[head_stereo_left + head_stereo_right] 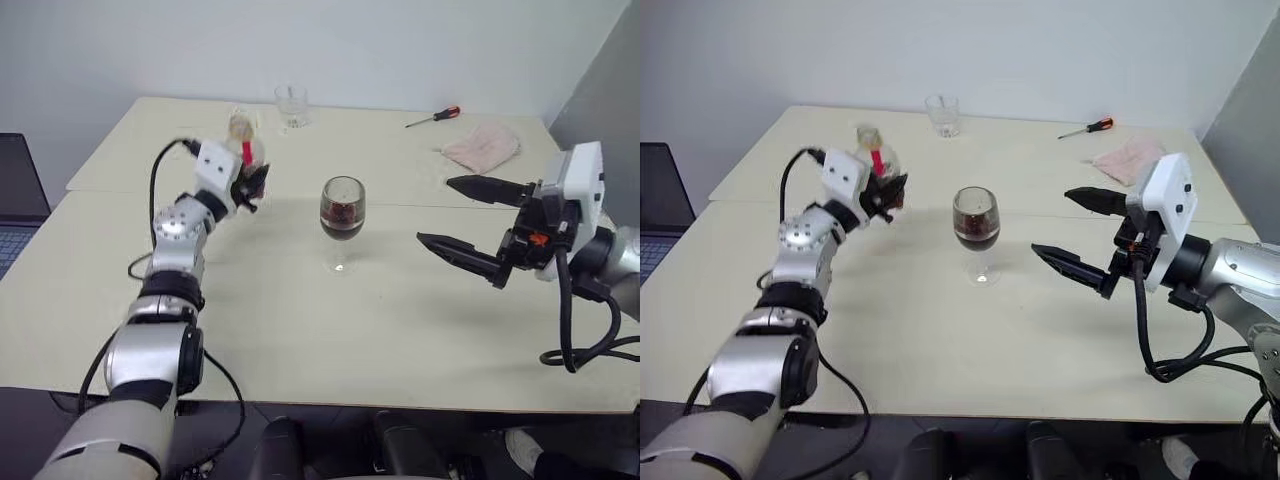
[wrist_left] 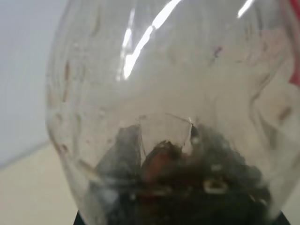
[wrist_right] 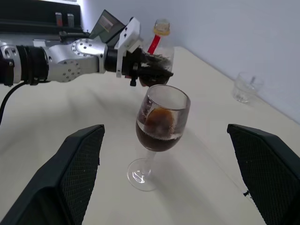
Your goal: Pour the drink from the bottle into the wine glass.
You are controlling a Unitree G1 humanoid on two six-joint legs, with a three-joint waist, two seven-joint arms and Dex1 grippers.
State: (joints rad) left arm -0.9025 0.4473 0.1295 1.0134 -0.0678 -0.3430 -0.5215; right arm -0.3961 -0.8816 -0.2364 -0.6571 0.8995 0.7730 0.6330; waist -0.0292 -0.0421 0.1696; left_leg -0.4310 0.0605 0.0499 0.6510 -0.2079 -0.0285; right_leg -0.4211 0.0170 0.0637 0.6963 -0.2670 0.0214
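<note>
The wine glass point(image 1: 342, 215) stands upright near the middle of the table, its bowl about a third full of the dark drink point(image 3: 157, 139). To its left and a little farther back, my left gripper point(image 1: 254, 186) is shut on the bottle's point(image 3: 158, 47) round body, holding it upright above the table with its red label strip showing. The clear bottle wall point(image 2: 154, 93) looks almost empty, with dark shapes low down. My right gripper point(image 1: 435, 210) hovers to the right of the glass, open and empty, fingers pointing at it.
A short clear tumbler point(image 1: 291, 105) stands at the table's far edge. A red-handled screwdriver point(image 1: 433, 117) and a pink cloth point(image 1: 482, 146) lie at the far right. A laptop point(image 1: 15, 200) sits off the table's left side.
</note>
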